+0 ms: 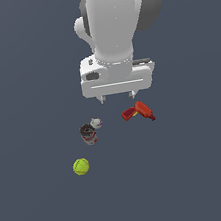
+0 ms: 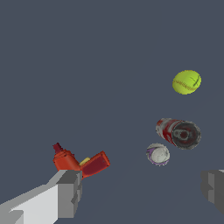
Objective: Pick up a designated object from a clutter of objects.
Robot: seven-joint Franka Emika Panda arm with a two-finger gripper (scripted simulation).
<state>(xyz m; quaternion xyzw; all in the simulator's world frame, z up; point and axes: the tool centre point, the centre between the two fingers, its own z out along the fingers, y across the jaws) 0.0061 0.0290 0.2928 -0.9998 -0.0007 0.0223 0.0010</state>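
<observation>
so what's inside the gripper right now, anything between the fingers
Nothing. The gripper is open, with only bare floor between its fingers. The tennis ball lies apart from it. One finger partly covers the red drill in the wrist view.

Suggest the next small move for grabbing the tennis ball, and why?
Probably translate the open gripper toward the tennis ball, staying high. It hangs empty near the red drill-shaped tool, while the ball lies apart, beyond the dark can and small white round thing, toward the exterior view's lower left.
</observation>
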